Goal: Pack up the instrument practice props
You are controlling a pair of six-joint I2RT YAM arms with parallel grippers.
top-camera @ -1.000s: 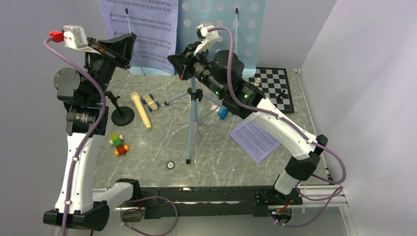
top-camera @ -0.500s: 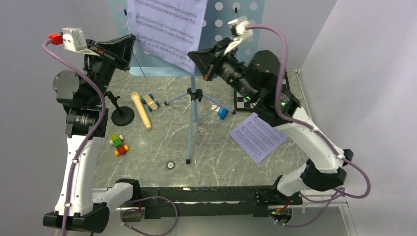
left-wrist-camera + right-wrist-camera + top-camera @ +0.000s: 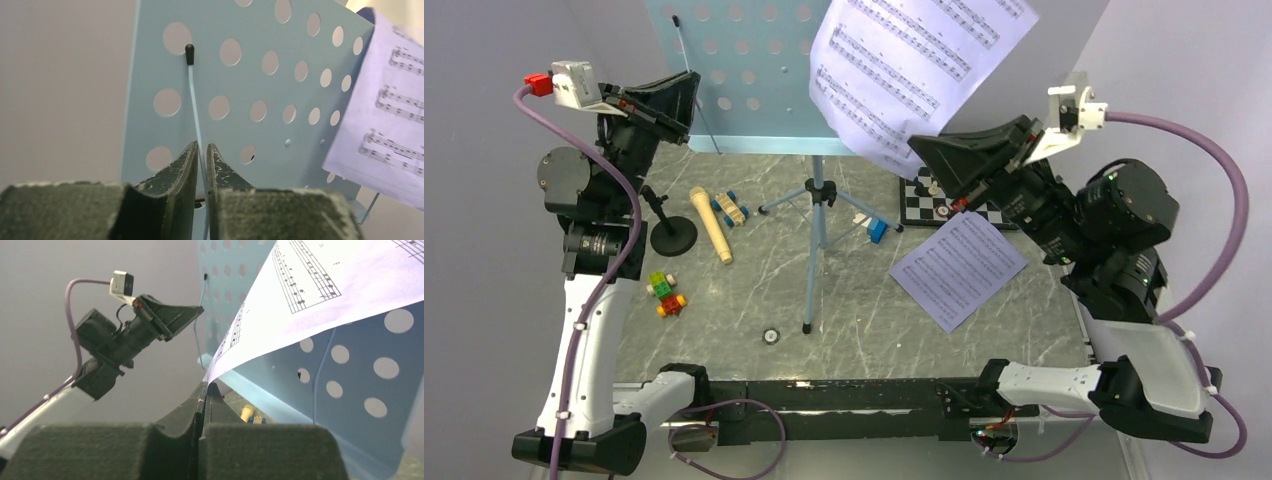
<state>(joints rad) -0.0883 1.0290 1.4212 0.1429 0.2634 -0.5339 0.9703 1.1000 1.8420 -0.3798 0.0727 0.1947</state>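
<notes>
Right gripper (image 3: pixel 206 386): clamped on the corner of a sheet-music page (image 3: pixel 919 60), held aloft. Left gripper (image 3: pixel 201 146): jaws slightly apart, straddling the thin wire (image 3: pixel 194 95) of the music stand (image 3: pixel 240 80).

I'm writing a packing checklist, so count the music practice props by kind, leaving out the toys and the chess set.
Music stand: 1
Sheet-music pages: 2
Microphone: 1
Mic stand: 1
Total: 5

Matt, smooth stand panel (image 3: pixel 754 80), perforated, metal or plastic unclear. Thin paper page (image 3: pixel 904 70) at two o'clock. Matt mic (image 3: pixel 712 226), wood-like. Smooth marbled table (image 3: pixel 854 300).
</notes>
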